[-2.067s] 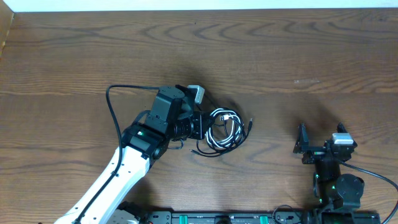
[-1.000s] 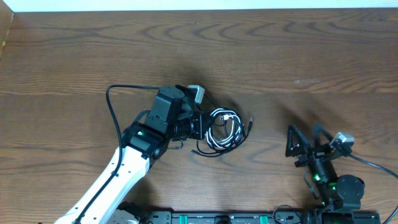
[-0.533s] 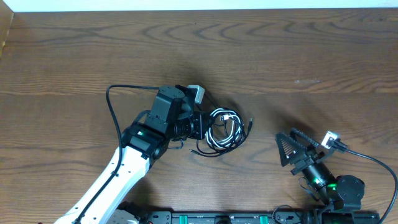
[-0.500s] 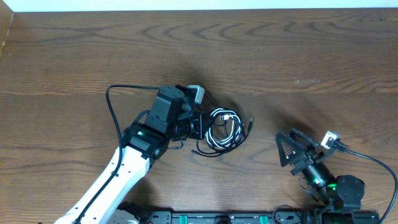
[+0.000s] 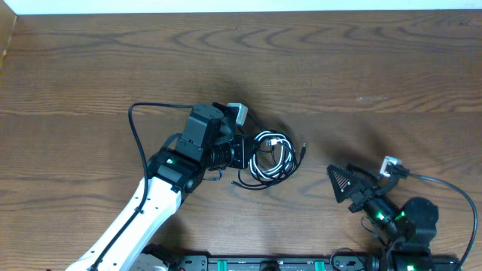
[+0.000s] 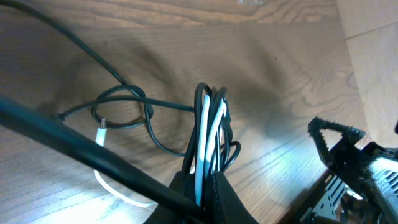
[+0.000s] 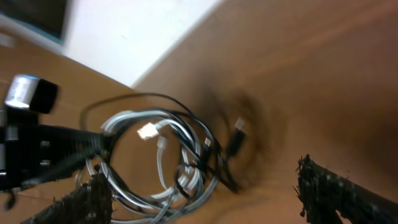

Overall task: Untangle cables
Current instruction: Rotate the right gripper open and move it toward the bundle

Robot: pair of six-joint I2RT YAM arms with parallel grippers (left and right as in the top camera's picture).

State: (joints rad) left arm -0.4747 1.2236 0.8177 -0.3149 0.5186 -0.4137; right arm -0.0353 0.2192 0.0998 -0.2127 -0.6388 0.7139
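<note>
The left gripper (image 5: 242, 150) is pinched shut on the cables (image 5: 271, 156), and the coil lies just ahead of its fingertips. The right gripper (image 5: 339, 184), jaws spread wide, faces the coil's free side from well apart. The loose plug (image 7: 239, 128) lies straight ahead of it.

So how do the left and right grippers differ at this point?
The left gripper is shut on the cable bundle, while the right gripper is open and holds nothing. The left gripper sits at the bundle's left edge, and the right gripper is apart from it, off to the right over the bare table. Both are dark two-finger grippers pointed toward the bundle.
</note>
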